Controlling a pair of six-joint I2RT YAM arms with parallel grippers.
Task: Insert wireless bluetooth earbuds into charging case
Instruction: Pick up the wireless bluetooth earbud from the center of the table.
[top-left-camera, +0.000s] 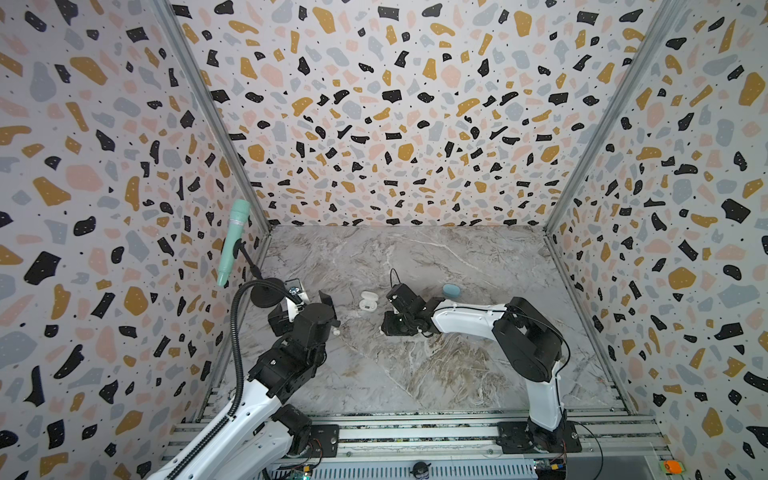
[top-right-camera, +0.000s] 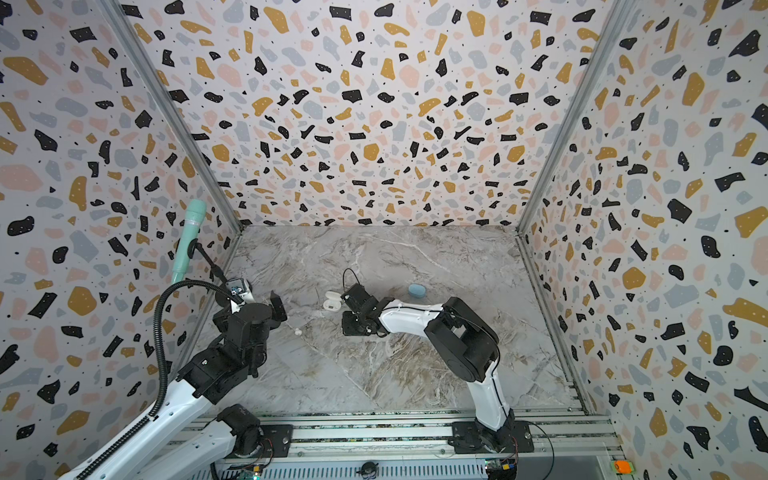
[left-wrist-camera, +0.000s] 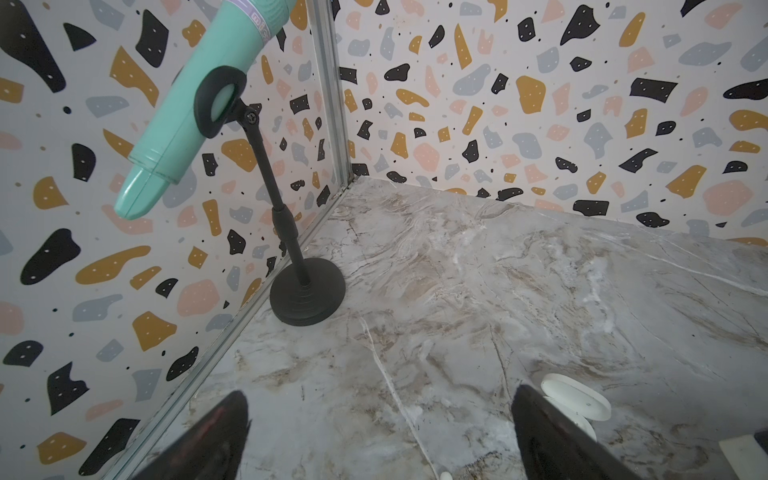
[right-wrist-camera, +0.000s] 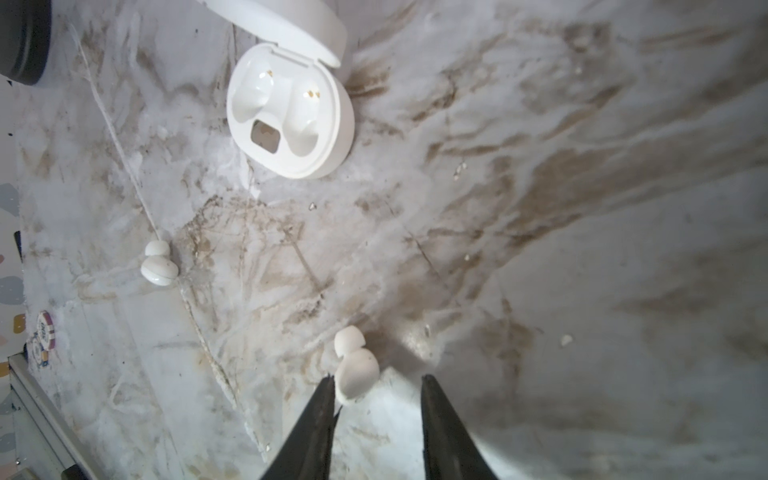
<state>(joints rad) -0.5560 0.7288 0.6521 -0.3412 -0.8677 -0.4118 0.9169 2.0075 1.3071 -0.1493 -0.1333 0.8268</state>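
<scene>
Terrazzo-patterned walls (top-left-camera: 374, 104) close in your marble desk (top-left-camera: 415, 374) on three sides. A mint-green microphone (top-left-camera: 233, 241) leans on a black stand (left-wrist-camera: 307, 297) by the desk's left edge.

Your white charging case (right-wrist-camera: 291, 112) lies a little left of the desk's centre. Its lid is up and both wells are bare in the right wrist view. A blue charging case (top-left-camera: 450, 289) sits closed, a little right of centre and well apart from the white one.

Your right tool (right-wrist-camera: 378, 380) points down at the desk near its centre, in front of the white case. Its jaws stand partly apart and clamp nothing. One white earbud (right-wrist-camera: 355, 370) lies on the marble just at the tips, close against one finger (right-wrist-camera: 324, 415) and clear of the other.

The second white earbud (right-wrist-camera: 159, 266) rests on the desk nearer the left edge, apart from both the case and the right tool, and shows in both top views (top-left-camera: 336, 332).

Your left tool (left-wrist-camera: 380, 395) hangs above the left part of the desk, its jaws spread wide and holding nothing.
</scene>
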